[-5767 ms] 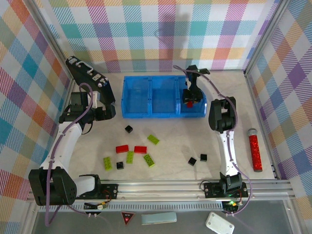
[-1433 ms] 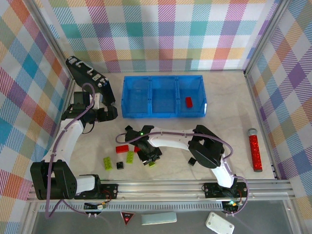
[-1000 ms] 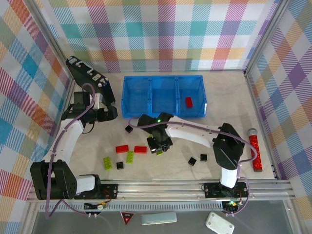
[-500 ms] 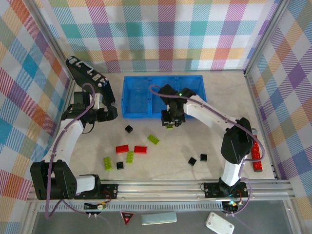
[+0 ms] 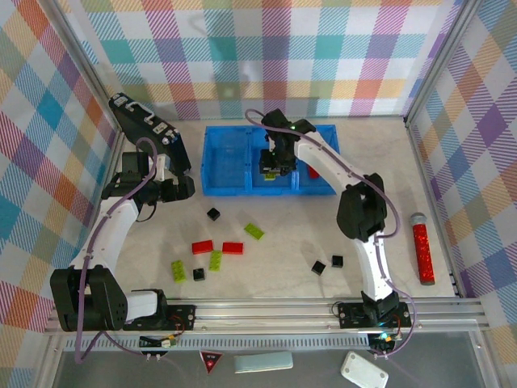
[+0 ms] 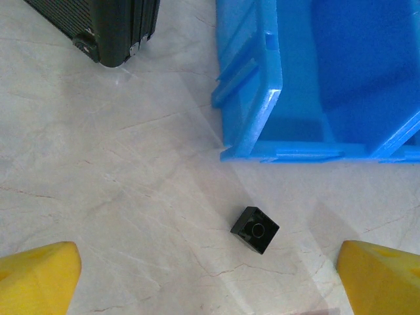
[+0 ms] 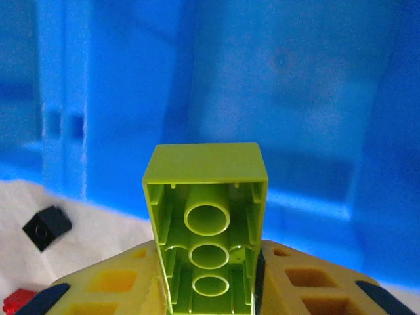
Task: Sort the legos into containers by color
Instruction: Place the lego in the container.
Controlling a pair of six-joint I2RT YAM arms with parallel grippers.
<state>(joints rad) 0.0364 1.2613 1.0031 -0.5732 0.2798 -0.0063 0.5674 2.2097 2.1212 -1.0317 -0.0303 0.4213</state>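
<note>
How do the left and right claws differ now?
The left claw is open and empty; the right claw is shut on a lime-green brick. The left claw hangs over the table near a black brick; the right claw, above the blue tray. Both have yellow fingers.

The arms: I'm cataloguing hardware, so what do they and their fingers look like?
The left arm and right arm have white links, black joints and a lilac cable running alongside. The left fingers and right fingers are yellow; the right ones show square recesses.
</note>
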